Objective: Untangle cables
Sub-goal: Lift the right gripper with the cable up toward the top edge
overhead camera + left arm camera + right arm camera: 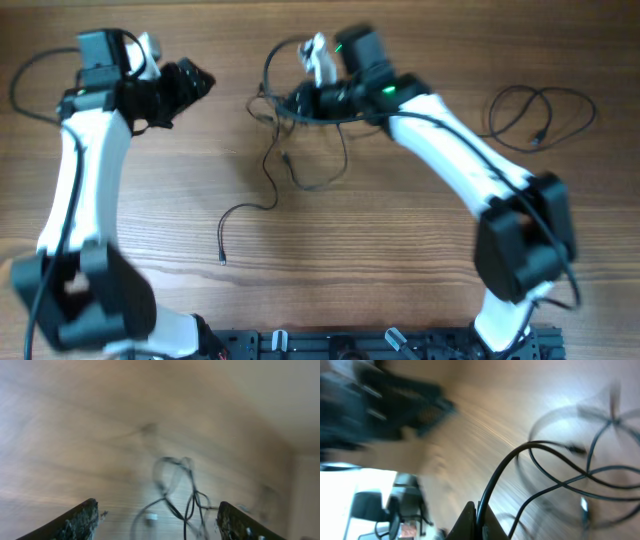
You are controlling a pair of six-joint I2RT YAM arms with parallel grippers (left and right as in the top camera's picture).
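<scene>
Black cables (270,108) mid-untangling: right hand (479,519) pinching one strand, left hand (157,505) open; next, left should probably grasp another strand.

Arms: 2 (left arm (85,170), right arm (455,150)); grippers: 2 (left gripper (156,519), right gripper (478,522)). Cables: 1 tangled bunch (300,140), strand qty unclear, + 1 separate coil (540,112). Table (400,260): 1.
</scene>
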